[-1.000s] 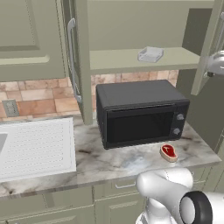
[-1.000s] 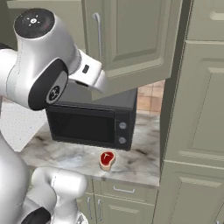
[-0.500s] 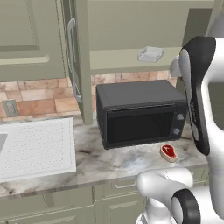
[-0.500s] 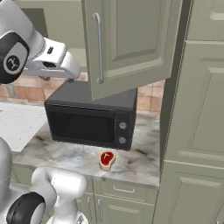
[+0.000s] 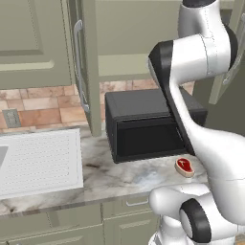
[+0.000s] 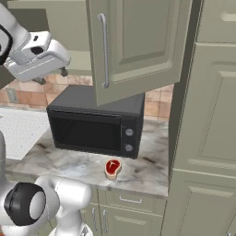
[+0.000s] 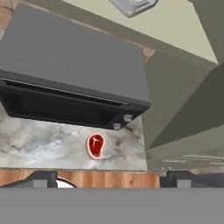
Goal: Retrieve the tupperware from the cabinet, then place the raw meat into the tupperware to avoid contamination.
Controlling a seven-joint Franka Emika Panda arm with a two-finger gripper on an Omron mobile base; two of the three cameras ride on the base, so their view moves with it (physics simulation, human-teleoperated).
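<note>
The tupperware point(image 7: 133, 4) is a pale grey square container on the inner shelf of the open sage-green cabinet point(image 7: 175, 27), at the top edge of the hand view. The raw meat point(image 7: 95, 145), a small red steak with a tan rim, lies on the marble counter in front of the microwave's right end point(image 5: 184, 166) point(image 6: 112, 168). My gripper point(image 6: 51, 76) hangs open and empty above the microwave's right end, out in front of the cabinet shelf point(image 5: 125, 67). Its fingertips point(image 7: 41, 179) stand far apart. In the left base view my arm hides the tupperware.
A black microwave point(image 5: 143, 125) point(image 6: 92, 129) stands under the cabinet. The cabinet's doors point(image 5: 88, 67) point(image 6: 138, 46) swing out over the counter. A white ridged drainboard point(image 5: 38, 160) lies to the left. A tall green pantry point(image 6: 207, 138) bounds the counter's right end.
My arm has swung from the right side to the front of the cabinet, and now covers the shelf in the left base view. The meat and tupperware stayed put.
</note>
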